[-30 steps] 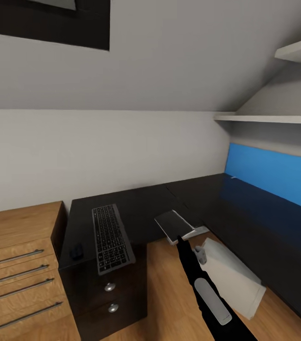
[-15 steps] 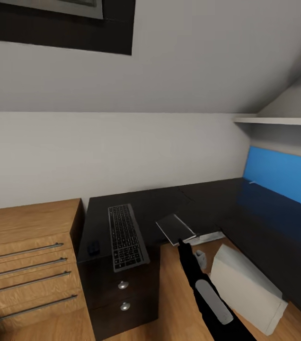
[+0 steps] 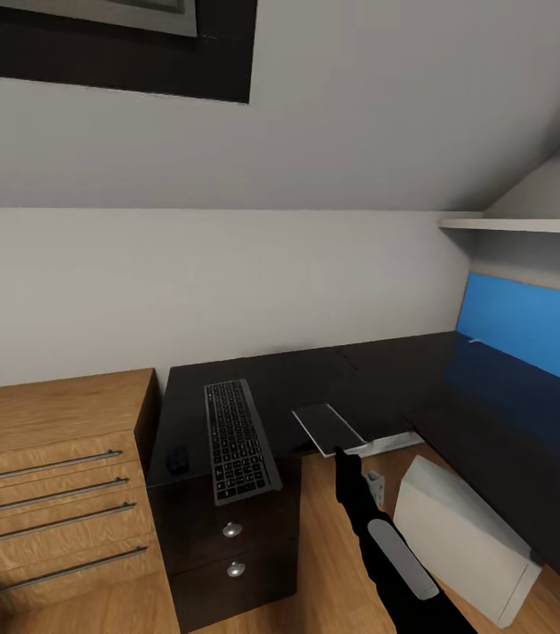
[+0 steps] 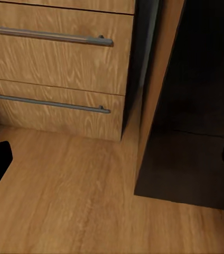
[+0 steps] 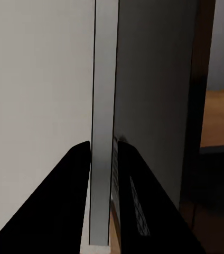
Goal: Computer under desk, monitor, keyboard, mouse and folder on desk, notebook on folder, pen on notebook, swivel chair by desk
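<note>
A black keyboard (image 3: 240, 440) lies on the black desk (image 3: 386, 370), with a small dark mouse (image 3: 177, 457) just to its left. My right gripper (image 3: 338, 451) is shut on a flat dark grey folder (image 3: 327, 427) with a pale edge, held almost level over the desk's front edge. In the right wrist view the folder (image 5: 102, 132) shows edge-on as a thin slab between the two fingers (image 5: 80, 174). A white computer tower (image 3: 465, 541) stands on the floor under the desk's right wing. My left gripper (image 4: 112, 164) is open, low over the wooden floor.
A wooden chest of drawers (image 3: 51, 475) stands against the desk's left end, beside the desk's own two drawers (image 3: 232, 550). A blue panel (image 3: 531, 330) and white shelves (image 3: 526, 225) line the right wall. The left wrist view looks at the chest's drawers (image 4: 54, 69) and the desk's black side (image 4: 196, 132).
The head view has swung left, bringing more of the wooden chest into the picture. The folder in my right gripper has settled flatter and a little lower at the desk edge.
</note>
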Motion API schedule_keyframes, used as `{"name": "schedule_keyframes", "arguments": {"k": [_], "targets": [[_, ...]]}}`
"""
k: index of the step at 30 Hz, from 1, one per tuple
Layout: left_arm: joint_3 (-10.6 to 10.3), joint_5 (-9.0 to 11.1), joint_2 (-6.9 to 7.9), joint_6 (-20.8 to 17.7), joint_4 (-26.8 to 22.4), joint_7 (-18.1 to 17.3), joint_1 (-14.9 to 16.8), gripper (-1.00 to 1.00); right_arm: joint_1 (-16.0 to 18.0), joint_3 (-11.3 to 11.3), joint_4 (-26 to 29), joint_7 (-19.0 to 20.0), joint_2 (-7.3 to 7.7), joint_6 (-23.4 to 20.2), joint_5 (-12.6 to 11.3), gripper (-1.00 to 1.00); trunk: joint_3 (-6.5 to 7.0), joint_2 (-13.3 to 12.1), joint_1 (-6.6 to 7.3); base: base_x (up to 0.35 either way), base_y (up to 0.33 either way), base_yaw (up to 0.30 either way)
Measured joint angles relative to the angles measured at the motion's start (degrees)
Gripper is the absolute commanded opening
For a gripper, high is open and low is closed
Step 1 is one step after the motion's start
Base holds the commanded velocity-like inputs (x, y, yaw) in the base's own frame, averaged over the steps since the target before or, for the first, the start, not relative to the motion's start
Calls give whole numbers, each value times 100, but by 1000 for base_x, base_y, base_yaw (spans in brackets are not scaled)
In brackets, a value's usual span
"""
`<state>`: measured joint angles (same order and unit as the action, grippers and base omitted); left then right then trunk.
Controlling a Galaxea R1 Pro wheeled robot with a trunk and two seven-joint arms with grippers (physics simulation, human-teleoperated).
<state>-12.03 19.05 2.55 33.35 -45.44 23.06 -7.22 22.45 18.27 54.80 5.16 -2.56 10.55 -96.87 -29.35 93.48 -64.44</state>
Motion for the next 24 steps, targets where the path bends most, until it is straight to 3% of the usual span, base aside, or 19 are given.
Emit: {"name": "schedule_keyframes", "arguments": {"k": [19,24], "targets": [[4,53,1,-2,-7,19,0,100,0,-27,-17,9,17,48,0,-100,0,0,0,93,0,0],[-10,54,-1,-8,-9,96,0,100,0,1,-32,10,16,56,11,-100,-89,199,-109,5,0,0]]}}
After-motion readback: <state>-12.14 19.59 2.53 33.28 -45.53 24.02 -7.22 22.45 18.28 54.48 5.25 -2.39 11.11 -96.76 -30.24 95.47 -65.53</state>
